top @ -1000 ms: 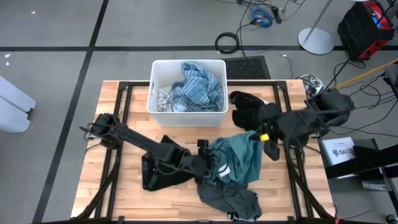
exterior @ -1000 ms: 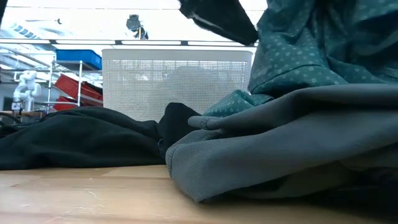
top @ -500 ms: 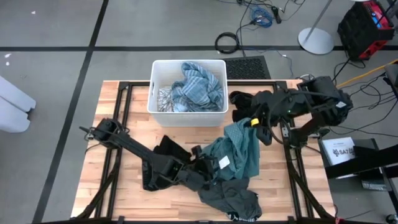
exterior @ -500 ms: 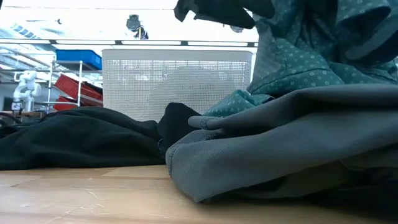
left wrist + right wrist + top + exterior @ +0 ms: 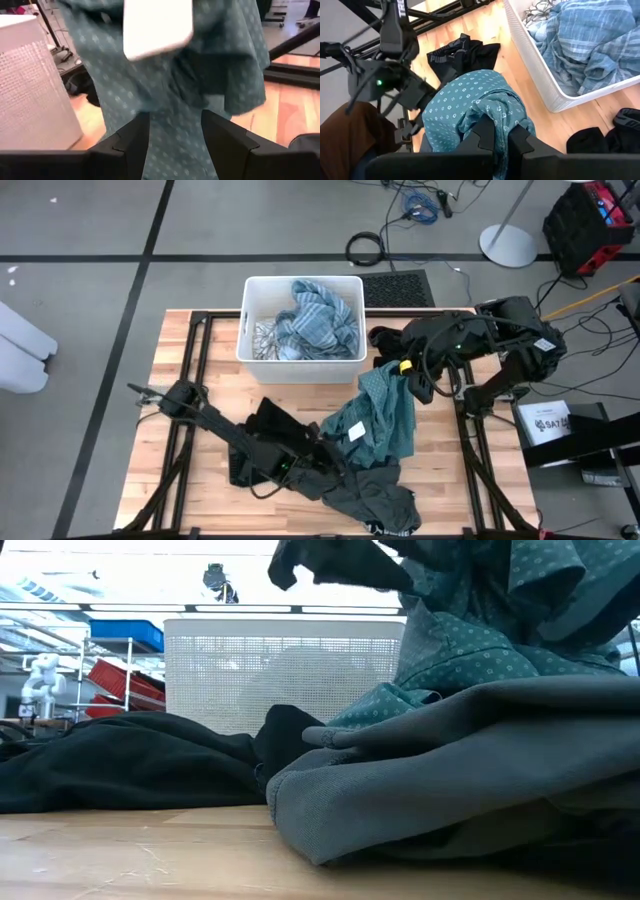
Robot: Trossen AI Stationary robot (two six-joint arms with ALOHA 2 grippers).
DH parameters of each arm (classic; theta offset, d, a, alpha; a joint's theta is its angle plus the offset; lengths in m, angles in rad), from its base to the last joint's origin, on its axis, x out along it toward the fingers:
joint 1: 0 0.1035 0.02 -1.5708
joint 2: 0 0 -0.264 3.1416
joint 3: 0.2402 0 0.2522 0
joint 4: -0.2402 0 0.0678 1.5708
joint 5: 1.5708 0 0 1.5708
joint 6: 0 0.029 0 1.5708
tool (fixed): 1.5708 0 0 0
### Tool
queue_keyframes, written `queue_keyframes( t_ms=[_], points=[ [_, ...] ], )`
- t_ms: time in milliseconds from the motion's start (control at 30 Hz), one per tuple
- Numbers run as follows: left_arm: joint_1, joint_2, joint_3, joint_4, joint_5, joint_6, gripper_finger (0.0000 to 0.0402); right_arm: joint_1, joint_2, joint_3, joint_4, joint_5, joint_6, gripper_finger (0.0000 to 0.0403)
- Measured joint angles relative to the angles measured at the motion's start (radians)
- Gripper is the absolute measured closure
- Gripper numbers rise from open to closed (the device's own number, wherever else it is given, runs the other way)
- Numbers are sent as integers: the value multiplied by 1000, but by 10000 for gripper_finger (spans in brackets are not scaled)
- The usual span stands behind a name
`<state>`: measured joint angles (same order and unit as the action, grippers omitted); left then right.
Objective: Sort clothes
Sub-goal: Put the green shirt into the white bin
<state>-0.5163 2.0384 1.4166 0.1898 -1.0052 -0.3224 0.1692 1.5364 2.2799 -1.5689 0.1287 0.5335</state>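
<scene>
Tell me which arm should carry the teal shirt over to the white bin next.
Right. The right gripper is shut on the teal shirt, lifted beside the white bin. The left gripper is open, raised in front of the hanging shirt.

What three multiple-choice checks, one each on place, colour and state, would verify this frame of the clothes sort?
1. Where does the blue striped garment lie?
A. in the white bin
B. on the floor
C. over the left arm

2. What colour is the garment held up by the right tool?
A. magenta
B. teal with small light dots
C. plain white

3. What is the state of the right tool?
A. open above the bin
B. resting open on the table
C. shut on the teal shirt

Answers:
1 A: the high view shows it bunched inside the bin's walls.
2 B: the right wrist view shows dotted teal cloth pinched between the fingers.
3 C: the shirt hangs from the tool, its lower part near the left tool, whose fingers stand apart around the cloth.
</scene>
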Motion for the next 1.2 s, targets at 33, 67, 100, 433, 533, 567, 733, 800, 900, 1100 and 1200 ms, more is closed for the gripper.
queue_keyframes(
  t_ms=[33,67,100,433,533,567,733,800,900,1100,1200],
  points=[
    [3,11,0,6,-17,6,213,0,0,0,0,-1,0,403],
    [7,19,0,9,-41,6,213,0,0,0,0,-1,1,403],
    [13,28,0,19,-66,7,213,0,0,0,0,-2,1,403],
    [65,55,0,50,-102,69,213,0,0,0,-1,-4,-22,403],
    [64,56,0,131,-102,162,213,0,0,0,-2,-4,-25,403],
    [63,56,0,161,-101,195,213,0,0,0,-2,-4,-26,403],
    [75,55,0,191,-77,232,213,0,0,0,-2,-4,-26,403],
    [82,55,0,192,-63,231,213,0,0,0,-2,-3,-26,403],
    [90,55,0,191,-53,231,215,0,0,0,-2,-3,-25,403],
    [100,55,0,191,-52,283,299,0,0,0,-2,-3,-25,403],
    [87,40,0,187,-51,385,380,0,0,0,-2,-1,-25,403]
  ],
)
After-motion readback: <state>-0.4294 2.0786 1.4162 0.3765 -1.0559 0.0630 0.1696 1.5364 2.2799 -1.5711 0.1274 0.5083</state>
